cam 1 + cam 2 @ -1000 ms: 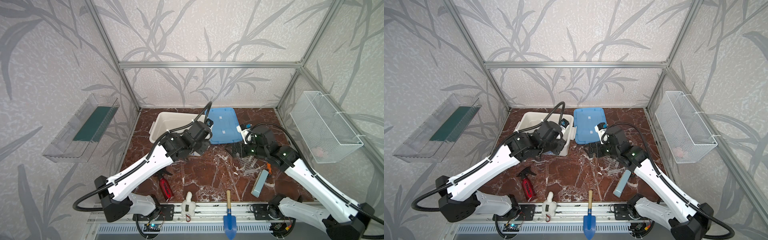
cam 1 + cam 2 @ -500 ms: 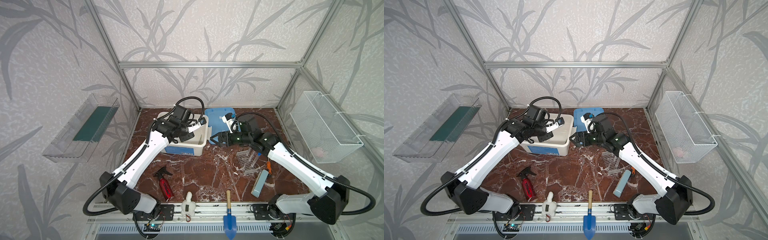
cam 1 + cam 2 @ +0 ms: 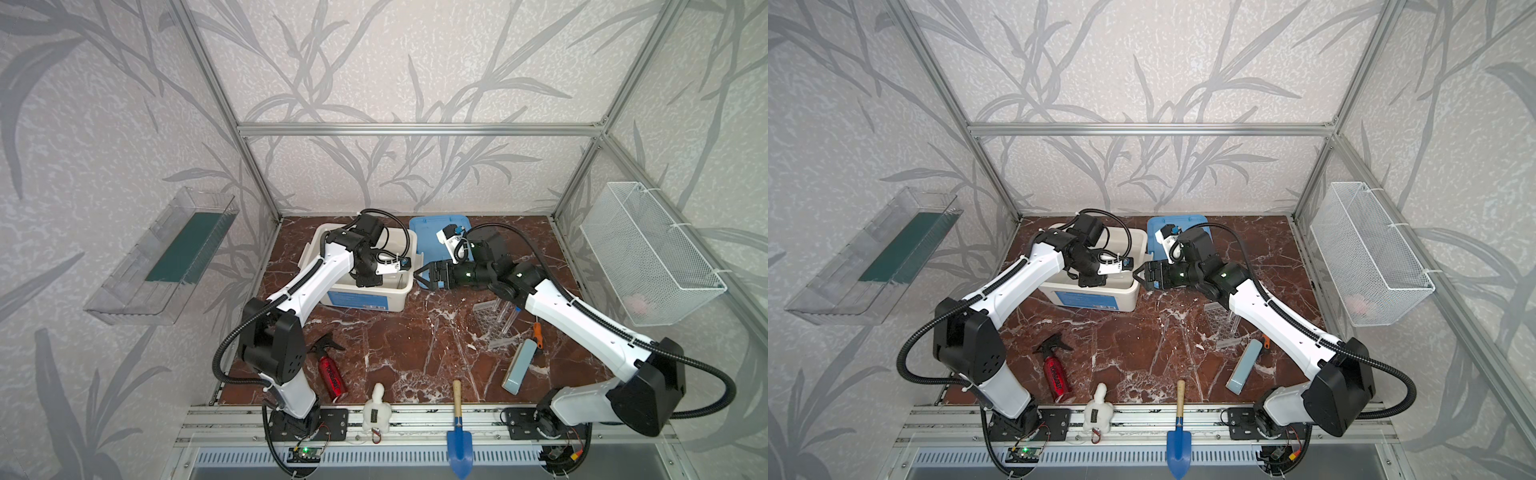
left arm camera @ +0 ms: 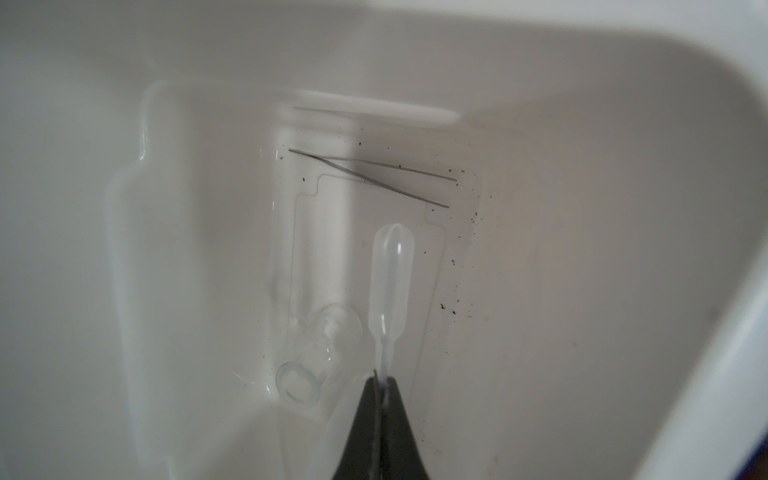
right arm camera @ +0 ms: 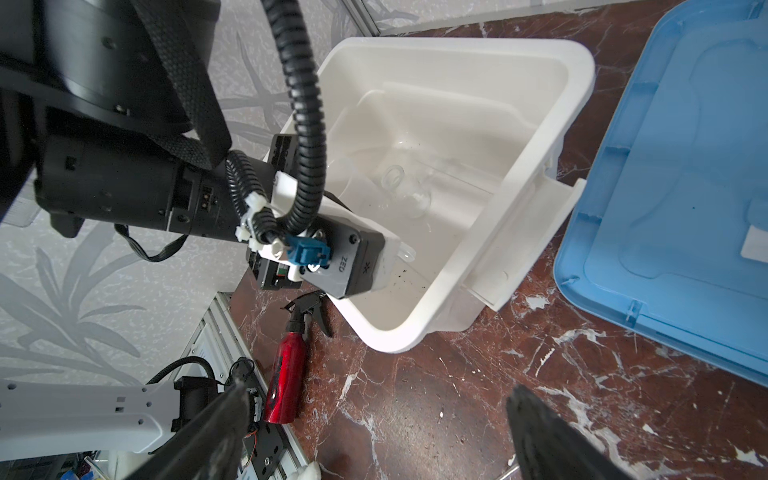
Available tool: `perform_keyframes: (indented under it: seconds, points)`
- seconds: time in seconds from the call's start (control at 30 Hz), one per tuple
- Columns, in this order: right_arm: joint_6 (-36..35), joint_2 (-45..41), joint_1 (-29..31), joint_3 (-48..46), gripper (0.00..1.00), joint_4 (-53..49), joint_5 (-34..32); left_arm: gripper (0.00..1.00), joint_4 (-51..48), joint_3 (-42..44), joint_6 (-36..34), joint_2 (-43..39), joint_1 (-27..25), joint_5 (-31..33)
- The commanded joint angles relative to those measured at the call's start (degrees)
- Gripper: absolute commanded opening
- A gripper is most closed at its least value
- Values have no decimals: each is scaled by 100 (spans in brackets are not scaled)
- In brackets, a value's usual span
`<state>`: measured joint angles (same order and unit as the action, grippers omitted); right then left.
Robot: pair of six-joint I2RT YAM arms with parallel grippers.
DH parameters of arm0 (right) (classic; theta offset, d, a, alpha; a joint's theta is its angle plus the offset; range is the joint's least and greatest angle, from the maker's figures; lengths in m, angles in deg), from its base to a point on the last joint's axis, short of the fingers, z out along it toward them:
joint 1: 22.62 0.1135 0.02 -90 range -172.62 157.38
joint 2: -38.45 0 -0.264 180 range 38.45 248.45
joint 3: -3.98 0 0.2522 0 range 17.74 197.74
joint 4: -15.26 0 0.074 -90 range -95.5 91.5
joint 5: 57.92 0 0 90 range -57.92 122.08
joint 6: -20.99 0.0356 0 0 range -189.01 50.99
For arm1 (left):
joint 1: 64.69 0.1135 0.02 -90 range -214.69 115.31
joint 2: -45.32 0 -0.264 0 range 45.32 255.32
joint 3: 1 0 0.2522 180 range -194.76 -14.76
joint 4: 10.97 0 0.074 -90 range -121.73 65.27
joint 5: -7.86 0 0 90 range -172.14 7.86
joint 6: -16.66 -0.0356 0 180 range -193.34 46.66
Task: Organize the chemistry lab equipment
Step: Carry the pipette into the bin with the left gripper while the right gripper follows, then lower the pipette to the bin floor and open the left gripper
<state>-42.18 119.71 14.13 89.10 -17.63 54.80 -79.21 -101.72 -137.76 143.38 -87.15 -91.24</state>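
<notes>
Holding the pipette (image 4: 390,266) by its thin stem, the left end effector (image 4: 380,380) is closed tight and sits low inside the white bin (image 3: 397,300), left of the centre in both top views. The long axis of the pipette continues the line of the fingers: the bulb points away from them, toward the bin floor, and the stem is between the tips. Whether the bulb touches the floor, I cannot tell. The bottle (image 4: 322,340) lies on its side just beside the stem. Two rods (image 4: 374,176) lie flat beyond the bulb, across the pipette's axis, and they meet at one end.

The right end effector (image 3: 417,277) is wide and holds nothing. It hovers just beside the right rim of the bin, at the centre of the frame, and points toward the bin.

In my judgement the task is about half done: the bottle and rods are in the bin, and the pipette is nearly there. What is left is the rack (image 3: 490,322) and the tubes (image 3: 508,318), which are on the counter (image 3: 395,353) right of the centre. Perhaps the blue lid (image 3: 432,237) is left too; it lies off the bin at the upper centre.
</notes>
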Motion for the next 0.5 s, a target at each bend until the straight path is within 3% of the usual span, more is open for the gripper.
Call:
perform_keyframes:
  seconds: [0.0, 0.13, 0.47]
  points:
    - [39, 233, 21, 356, 95, 204, 146, 0, -95, 26, -384, 287, 194, -435]
    - [128, 396, 26, 508, 95, 309, 230, 0, 146, 345, -505, 449, 325, -418]
    - [123, 541, 20, 494, 95, 352, 172, 0, 1, 119, -558, 1187, 408, -744]
